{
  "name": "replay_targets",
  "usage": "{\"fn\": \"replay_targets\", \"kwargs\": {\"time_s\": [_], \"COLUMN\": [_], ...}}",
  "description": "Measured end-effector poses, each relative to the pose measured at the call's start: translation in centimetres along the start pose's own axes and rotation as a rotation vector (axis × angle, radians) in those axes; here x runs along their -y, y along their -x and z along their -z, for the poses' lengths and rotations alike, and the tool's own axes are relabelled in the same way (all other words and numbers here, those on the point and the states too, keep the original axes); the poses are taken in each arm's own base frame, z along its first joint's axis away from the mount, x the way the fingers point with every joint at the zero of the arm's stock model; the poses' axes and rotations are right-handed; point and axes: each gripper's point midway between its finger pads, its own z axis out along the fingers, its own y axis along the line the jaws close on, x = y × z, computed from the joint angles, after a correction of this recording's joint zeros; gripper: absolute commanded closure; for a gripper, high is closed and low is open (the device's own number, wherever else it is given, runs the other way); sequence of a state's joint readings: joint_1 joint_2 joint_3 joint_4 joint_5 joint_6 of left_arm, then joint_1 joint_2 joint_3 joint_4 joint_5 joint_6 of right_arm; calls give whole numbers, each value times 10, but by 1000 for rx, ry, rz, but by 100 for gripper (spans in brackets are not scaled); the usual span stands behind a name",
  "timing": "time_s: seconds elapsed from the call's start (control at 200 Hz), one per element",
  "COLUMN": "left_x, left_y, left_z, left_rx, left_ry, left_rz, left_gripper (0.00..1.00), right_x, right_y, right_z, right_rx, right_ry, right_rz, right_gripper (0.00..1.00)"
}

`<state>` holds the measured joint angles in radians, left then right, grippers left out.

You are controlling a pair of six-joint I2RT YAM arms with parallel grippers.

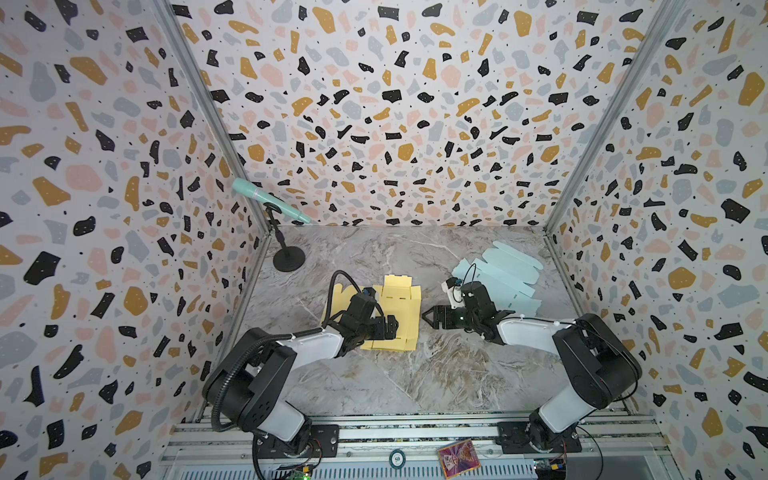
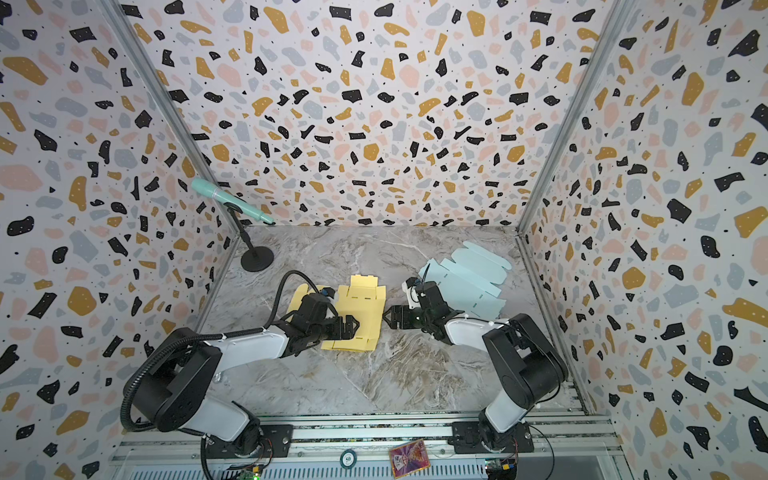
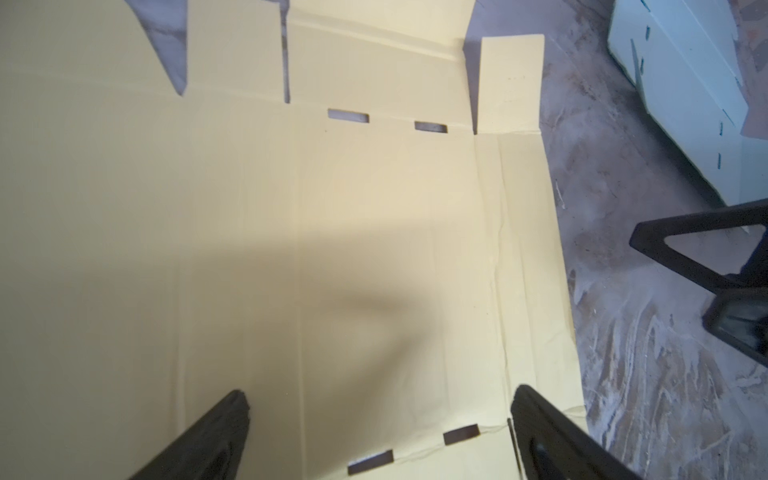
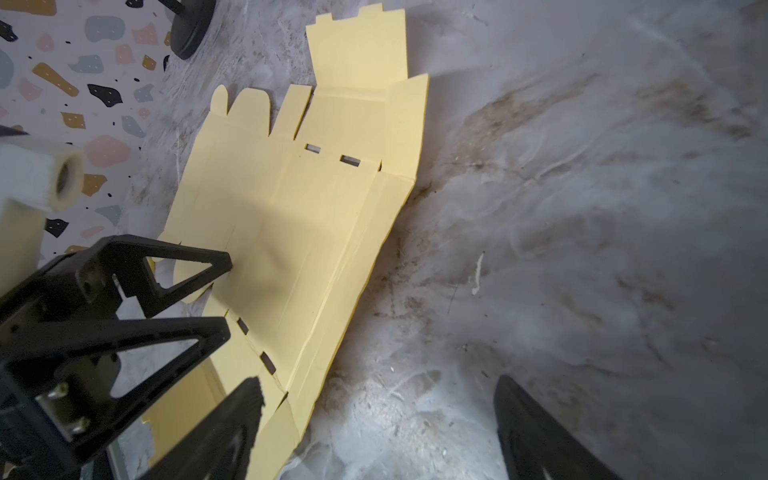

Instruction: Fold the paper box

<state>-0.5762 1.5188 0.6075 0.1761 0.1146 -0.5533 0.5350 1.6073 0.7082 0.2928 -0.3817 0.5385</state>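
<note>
In both top views, a flat pale-yellow cardboard box blank (image 1: 405,309) lies unfolded on the grey marble table (image 1: 395,382), near the middle. It forms no container yet: its panels are spread out flat. The left gripper (image 1: 392,328) hangs over the blank's near part with its jaws wide apart, holding nothing. The right gripper (image 1: 428,318) sits just beside the blank's right edge. Behind the right gripper, a loose pile of pale-blue flat box blanks (image 2: 469,270) rests near the back right. A mint-green microphone on a black stand (image 1: 270,203) stands at the back left.

In the left wrist view, both dark fingers (image 3: 208,440) stand wide apart above the yellow sheet (image 3: 332,228), whose narrow end flap beside the slots is lifted a little.

In the right wrist view, that arm's fingers (image 4: 536,436) are spread wide. One is over the blank's (image 4: 299,232) edge and the other over bare marble, gripping nothing.
</note>
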Motion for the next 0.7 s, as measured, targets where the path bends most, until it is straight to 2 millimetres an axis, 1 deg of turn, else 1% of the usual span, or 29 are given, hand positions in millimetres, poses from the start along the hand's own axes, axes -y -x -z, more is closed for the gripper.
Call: {"fn": "replay_targets", "kwargs": {"time_s": [0.08, 0.175, 0.416, 0.551, 0.701], "left_x": [7, 18, 47, 64, 77], "left_y": [-3, -8, -26, -37, -47], "left_z": [-1, -1, -1, -2, -2], "left_rx": [11, 12, 7, -6, -19], "left_ry": [-18, -36, -98, -128, -157], "left_rz": [5, 4, 1, -14, -27], "left_gripper": [0, 0, 0, 0, 0], "right_x": [-1, 1, 13, 17, 16], "right_y": [0, -1, -2, -3, -10], "right_z": [0, 1, 4, 5, 5], "right_rx": [4, 3, 6, 6, -5], "right_ry": [8, 10, -3, 1, 17], "right_rz": [-4, -13, -40, -47, -55], "right_gripper": [19, 21, 26, 28, 30]}}
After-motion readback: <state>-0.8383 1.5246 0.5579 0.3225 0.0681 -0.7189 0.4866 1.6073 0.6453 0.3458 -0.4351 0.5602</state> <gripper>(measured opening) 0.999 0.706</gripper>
